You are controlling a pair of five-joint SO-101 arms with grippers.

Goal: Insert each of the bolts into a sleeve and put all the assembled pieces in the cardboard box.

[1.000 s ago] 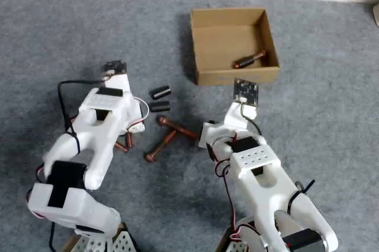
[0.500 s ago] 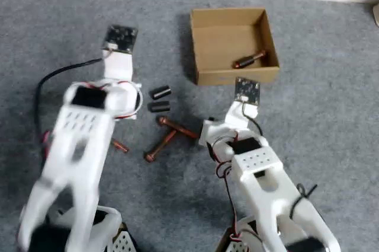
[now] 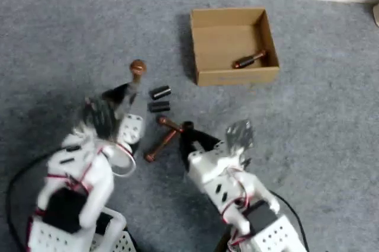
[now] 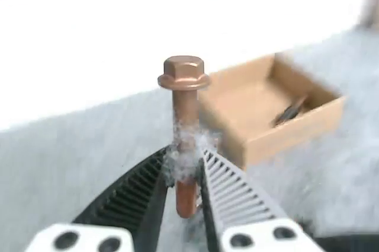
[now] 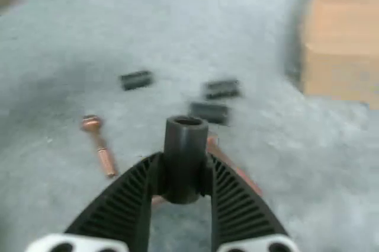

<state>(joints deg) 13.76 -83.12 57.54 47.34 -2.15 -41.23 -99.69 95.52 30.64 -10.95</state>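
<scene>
Here, a copper bolt (image 4: 185,115) is clamped by its shank between the fingers of the left gripper (image 4: 185,166) and is held upright, head at the top. From the high view, this bolt (image 3: 137,68) is seen lifted off the grey carpet (image 3: 320,139), above the left gripper (image 3: 126,91) and well apart from the cardboard box (image 3: 237,77).

A black sleeve (image 5: 186,145) is gripped by the right gripper (image 5: 185,166), its fingers pressed against both sides and its open end turned upward. In the high view, the right gripper (image 3: 190,138) and its sleeve (image 3: 187,127) are placed low over the carpet, just beside two loose bolts.

One loose bolt (image 3: 160,145) is laid slantwise on the carpet; the other loose bolt (image 3: 167,123) is partly covered by the right gripper. Two loose sleeves (image 3: 160,92) are lying side by side between the left gripper and the box.

Inside the box, one assembled piece (image 3: 249,60) is laid slantwise on the floor, near the front wall.
</scene>
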